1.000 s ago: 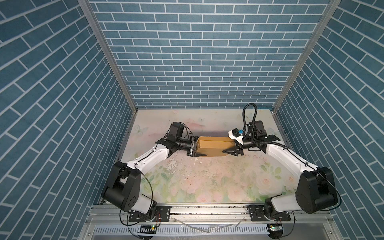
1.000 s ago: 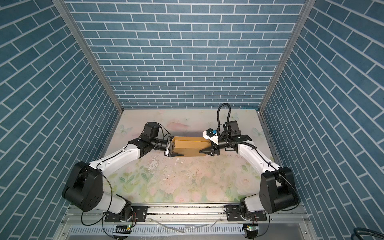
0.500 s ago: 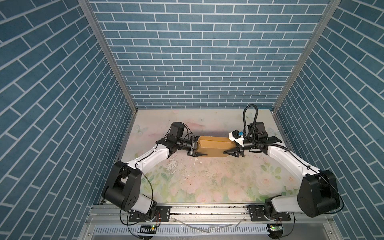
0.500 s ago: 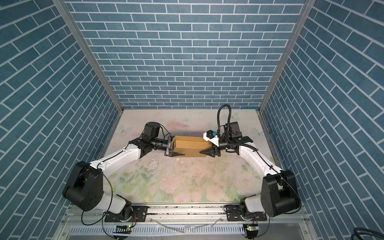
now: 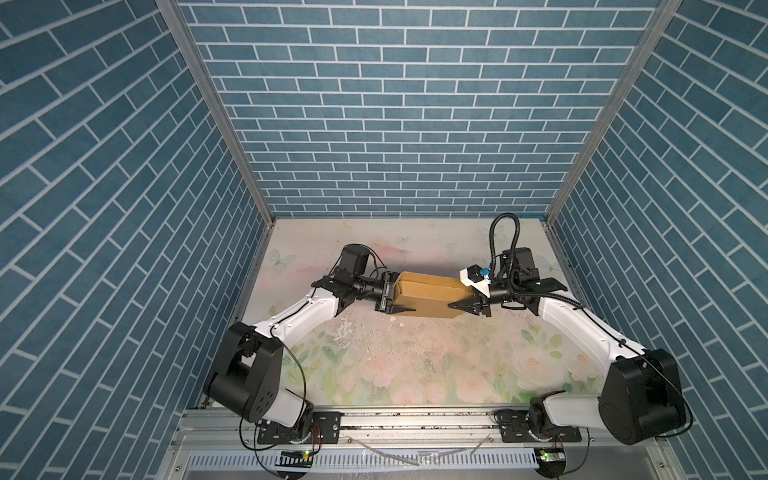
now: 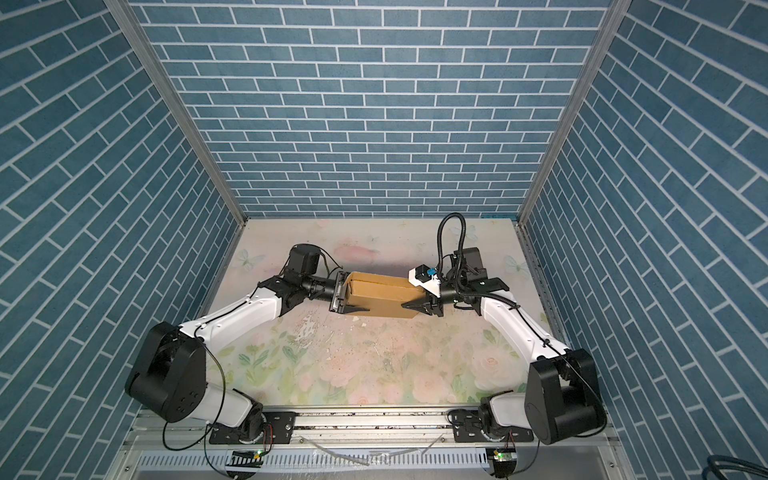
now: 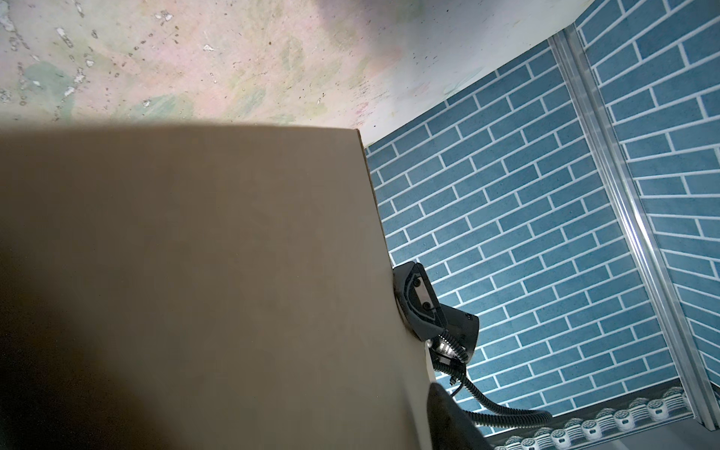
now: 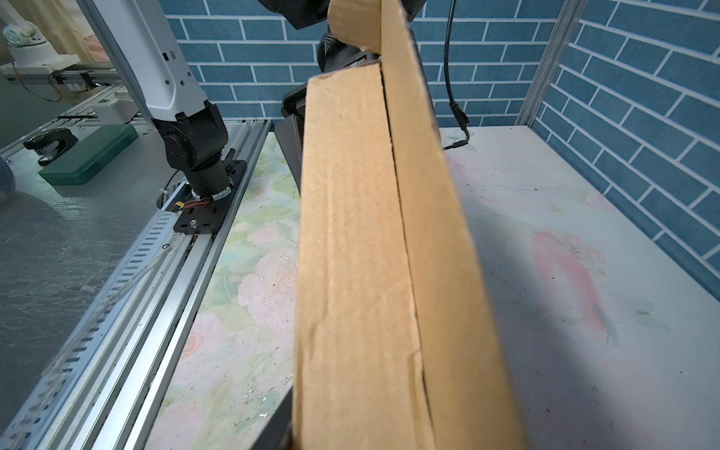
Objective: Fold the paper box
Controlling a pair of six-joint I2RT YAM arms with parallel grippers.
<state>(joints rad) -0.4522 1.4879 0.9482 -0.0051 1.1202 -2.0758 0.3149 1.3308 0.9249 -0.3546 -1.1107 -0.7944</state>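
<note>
Mid-frame, the left gripper (image 5: 409, 299) clamps the paper box (image 5: 428, 293); the right gripper (image 5: 457, 297) narrows around its other end, grip unclear, so the fold seems nearly secured.

On my screens the left arm (image 5: 291, 322) and right arm (image 5: 569, 324) have white shells and large black joint housings. A ribbed black hose (image 5: 491, 241) loops over the right wrist, beside a white camera bracket (image 5: 476, 283) with a blue piece. The left gripper (image 5: 405, 293) and right gripper (image 5: 457, 297) have black pointed fingers.
</note>
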